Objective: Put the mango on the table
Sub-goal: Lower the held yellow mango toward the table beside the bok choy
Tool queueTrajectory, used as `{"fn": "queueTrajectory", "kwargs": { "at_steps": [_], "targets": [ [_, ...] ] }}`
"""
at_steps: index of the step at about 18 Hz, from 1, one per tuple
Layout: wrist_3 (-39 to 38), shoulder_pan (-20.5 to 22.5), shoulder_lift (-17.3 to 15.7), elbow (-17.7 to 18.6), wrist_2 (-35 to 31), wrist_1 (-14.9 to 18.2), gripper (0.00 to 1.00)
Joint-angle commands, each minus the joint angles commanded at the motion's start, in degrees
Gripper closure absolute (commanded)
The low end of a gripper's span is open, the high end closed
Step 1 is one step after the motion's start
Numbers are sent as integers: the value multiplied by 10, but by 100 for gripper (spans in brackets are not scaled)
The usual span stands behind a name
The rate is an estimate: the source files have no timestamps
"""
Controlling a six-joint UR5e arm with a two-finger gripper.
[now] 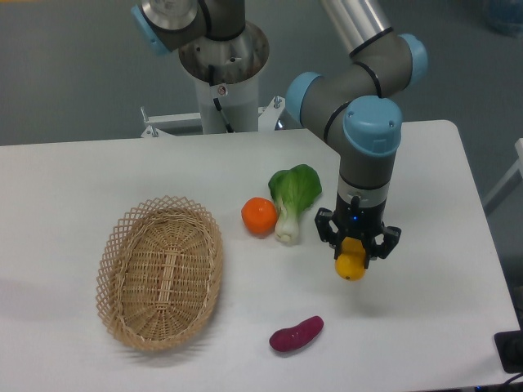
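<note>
The yellow mango (351, 263) hangs upright between the black fingers of my gripper (357, 247), which is shut on it. It sits low over the white table (425, 310), right of centre, and its bottom end does not touch the surface. The upper part of the mango shows between the fingers.
A green bok choy (292, 198) and a round orange (259, 216) lie just left of the gripper. A purple sweet potato (297, 334) rests near the front edge. An oval wicker basket (161, 272) stands on the left.
</note>
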State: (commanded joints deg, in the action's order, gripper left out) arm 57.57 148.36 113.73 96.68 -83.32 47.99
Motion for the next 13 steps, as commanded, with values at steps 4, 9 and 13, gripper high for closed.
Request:
{"fn": "queueTrajectory", "kwargs": {
  "at_steps": [4,9,13],
  "targets": [
    [4,-4,16,27,-7,-21,55],
    [3,-10,26,39,-9,-33,55],
    [2,-17,32,46,-10,-33,54]
  ]
}}
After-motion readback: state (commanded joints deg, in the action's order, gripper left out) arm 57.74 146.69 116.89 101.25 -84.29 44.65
